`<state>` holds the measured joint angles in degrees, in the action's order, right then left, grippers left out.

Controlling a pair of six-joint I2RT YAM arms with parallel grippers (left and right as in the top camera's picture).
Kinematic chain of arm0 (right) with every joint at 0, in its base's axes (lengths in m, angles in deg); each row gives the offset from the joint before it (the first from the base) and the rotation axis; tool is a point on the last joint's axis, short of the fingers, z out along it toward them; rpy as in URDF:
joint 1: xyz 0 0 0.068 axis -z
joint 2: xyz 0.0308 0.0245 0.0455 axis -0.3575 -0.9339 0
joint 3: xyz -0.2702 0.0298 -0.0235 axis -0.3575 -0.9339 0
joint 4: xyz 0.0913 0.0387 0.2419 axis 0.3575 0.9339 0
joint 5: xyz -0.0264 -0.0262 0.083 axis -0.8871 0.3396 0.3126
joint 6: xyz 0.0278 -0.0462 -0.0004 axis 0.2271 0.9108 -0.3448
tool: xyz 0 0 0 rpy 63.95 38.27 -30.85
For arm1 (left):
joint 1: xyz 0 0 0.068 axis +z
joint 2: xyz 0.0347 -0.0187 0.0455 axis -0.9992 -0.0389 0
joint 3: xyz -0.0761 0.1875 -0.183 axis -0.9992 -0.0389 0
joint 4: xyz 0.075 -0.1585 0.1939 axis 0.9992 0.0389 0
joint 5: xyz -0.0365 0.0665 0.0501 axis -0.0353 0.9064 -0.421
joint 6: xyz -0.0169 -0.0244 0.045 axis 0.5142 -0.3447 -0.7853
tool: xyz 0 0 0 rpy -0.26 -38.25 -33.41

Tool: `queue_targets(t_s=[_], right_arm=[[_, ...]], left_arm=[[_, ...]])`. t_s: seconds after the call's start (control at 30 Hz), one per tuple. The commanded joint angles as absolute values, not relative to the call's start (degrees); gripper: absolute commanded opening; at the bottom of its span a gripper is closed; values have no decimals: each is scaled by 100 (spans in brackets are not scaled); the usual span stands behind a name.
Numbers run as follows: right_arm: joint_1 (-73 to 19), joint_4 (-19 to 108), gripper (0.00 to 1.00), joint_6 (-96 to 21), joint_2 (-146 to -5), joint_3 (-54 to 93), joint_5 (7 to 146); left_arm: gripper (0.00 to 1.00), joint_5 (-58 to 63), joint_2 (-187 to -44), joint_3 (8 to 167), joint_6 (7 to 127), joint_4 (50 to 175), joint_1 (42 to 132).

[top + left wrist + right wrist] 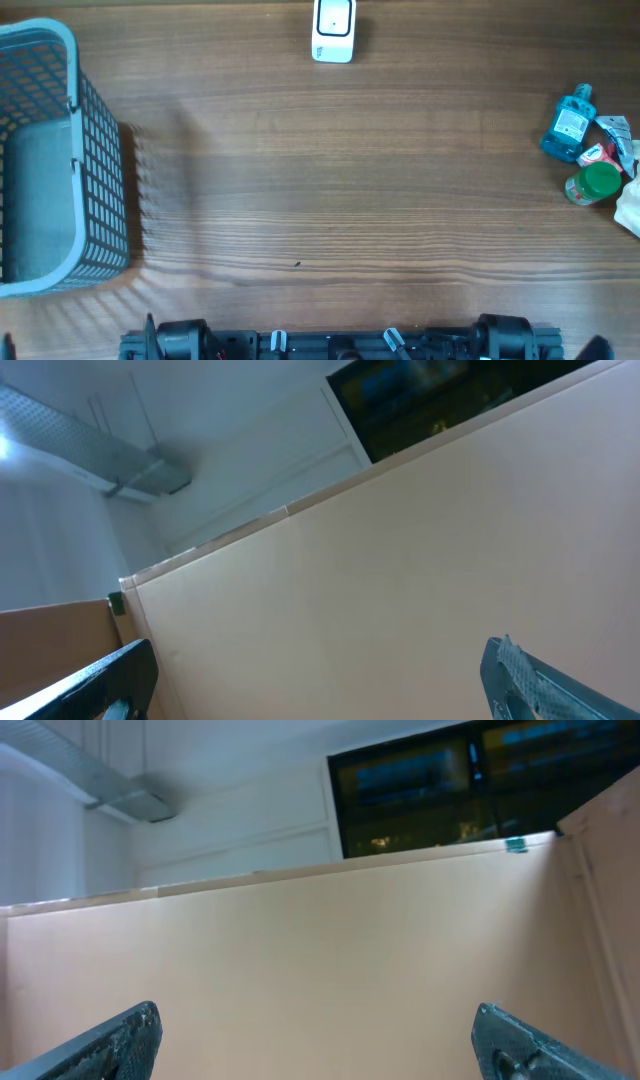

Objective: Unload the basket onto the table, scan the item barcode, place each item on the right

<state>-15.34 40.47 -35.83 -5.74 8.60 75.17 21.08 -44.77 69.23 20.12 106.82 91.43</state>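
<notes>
Presently nothing is in hand. Left gripper (320, 695): fingers spread wide, empty. Right gripper (315, 1045): likewise spread wide, empty. Both wrist views take in only a pale beige partition wall (400, 560) and ceiling, so both arms look raised high at 6 o'clock over the brown wood-grain table (330, 180), aimed away from the goods.

Items to scan sit in a tight heap at 3 o'clock, close to the table edge: blue translucent plastic bottle (569, 124), green-capped round container (594, 184), red-and-white crinkled packet (612, 140), and a white crumpled bag (630, 208) partly cut off by the frame. They seem to touch or overlap. White box-shaped scanner (333, 28) stands at 12 o'clock. Grey-blue plastic mesh basket (100, 180) is at 9 o'clock, well apart from both.

Risks, as I judge them:
- The heap is crowded. Wide jaws coming down on one item may shove its neighbours, and those nearest the edge could go off the table.
- The bottle appears to lie on its side, so its rounded body may roll or twist in the pinch.
- No barcode can be made out from above. An item shown to the scanner wrong face on gives no read.
- The carry from 3 to 12 o'clock is long, and a loose grip could drop the item.
</notes>
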Motion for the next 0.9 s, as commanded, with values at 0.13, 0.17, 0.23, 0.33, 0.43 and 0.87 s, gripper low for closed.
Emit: queue_targets(t_s=[0.13, 0.17, 0.23, 0.33, 0.43, 0.87], right_arm=[[-1643, 3048, 100, -4363, -541, 220, 7605], [-1643, 2851, 100, -4492, -541, -49, 7607], [-1643, 2416, 100, -4589, -548, -648, 7609], [-1643, 1448, 100, -4903, -563, -1819, 7915], [-1643, 456, 100, -4984, -563, -2969, 8293], [-1643, -593, 100, -5443, -563, -5441, 8234]], left_arm=[[100, 1830, -4418, 6729, 1961, 10549, 8953], [100, 1826, -4418, 6729, 1964, 10525, 8903], [100, 1782, -4418, 6729, 1961, 10521, 8748], [100, 2005, -4418, 6729, 1959, 10519, 8424], [100, 2971, -4418, 6729, 1959, 10492, 8348], [100, 3192, -4416, 5924, 1918, 10256, 8348]])
